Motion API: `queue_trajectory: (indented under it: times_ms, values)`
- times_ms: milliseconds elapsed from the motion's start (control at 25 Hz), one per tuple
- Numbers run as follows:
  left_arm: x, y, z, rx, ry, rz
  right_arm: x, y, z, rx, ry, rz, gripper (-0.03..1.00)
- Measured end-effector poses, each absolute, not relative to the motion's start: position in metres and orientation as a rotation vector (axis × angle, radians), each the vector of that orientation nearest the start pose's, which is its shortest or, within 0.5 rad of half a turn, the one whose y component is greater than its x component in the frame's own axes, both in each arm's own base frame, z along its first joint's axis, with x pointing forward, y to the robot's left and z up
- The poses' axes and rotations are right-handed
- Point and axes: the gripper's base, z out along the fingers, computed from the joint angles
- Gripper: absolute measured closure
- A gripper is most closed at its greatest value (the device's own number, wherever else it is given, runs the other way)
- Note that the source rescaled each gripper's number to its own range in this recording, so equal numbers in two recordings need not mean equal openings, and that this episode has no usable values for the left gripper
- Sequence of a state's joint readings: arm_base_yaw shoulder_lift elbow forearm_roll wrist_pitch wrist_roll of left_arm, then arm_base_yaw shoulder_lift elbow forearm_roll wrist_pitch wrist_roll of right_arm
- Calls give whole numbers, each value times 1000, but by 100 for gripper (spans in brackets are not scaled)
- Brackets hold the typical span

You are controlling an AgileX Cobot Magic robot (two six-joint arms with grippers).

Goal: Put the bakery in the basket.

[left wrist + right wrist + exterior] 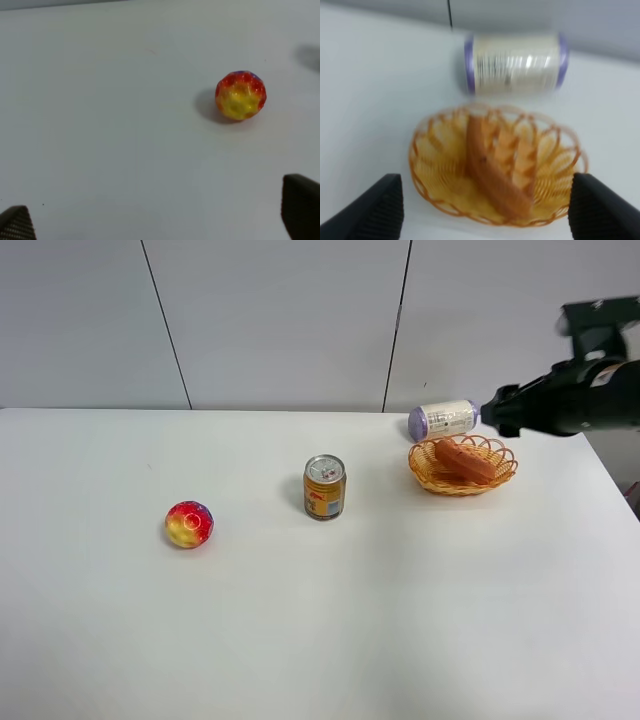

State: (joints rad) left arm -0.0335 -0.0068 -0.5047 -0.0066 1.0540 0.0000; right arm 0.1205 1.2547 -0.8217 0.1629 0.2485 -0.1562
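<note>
Three views show the scene, and we take the high one first. On the white tabletop [320, 620] the basket [463, 466] sits toward the far right, and the bakery [466, 460] lies inside it, slanting across the weave. A white-and-purple cylinder [443, 420] lies on its side just behind the basket, close to the rim. A can [325, 486] stands upright well to the left of the basket, and a rainbow ball [189, 524] rests farther left still, beyond the can. The right arm [570, 400] reaches in from the right edge, its dark tip raised behind the basket and next to the cylinder's end; from here we cannot tell how its fingers stand.

In the left wrist view we see the ball [240, 95] alone on the bare tabletop [110, 110]. The left end effector [160, 222] is spread wide with nothing between its two dark fingertips [301, 205], well short of the ball.

In the right wrist view, somewhat blurred, the basket [427, 172] fills the middle with the bakery [495, 172] resting inside it, and the cylinder [515, 63] lies just past the basket's far rim. The right end effector [485, 212] is parted wide and holds nothing, its fingertips [377, 207] showing to either side of the basket.
</note>
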Motion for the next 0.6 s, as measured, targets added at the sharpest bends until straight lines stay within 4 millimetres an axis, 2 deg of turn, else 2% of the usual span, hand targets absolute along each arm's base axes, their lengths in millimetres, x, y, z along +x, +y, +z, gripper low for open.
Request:
queue_trajectory:
  times_ms: [80,200,320,400,480,600]
  values:
    - [-6,0,279,34,2026,-29,232,33,326,-145,2050,136,40]
    - [-6,0,279,34,2026,-29,174,28,367,-143,1915,169,40]
    - [-6,0,279,34,2026,-29,122,17,386,-116,1838,145,40]
    - [-6,0,279,34,2026,-29,94,9,386,-62,1844,91,40]
    - [-6,0,279,34,2026,-29,70,6,376,-30,1838,60,40]
    - [-6,0,279,34,2026,-29,49,6,339,-21,1938,60,40]
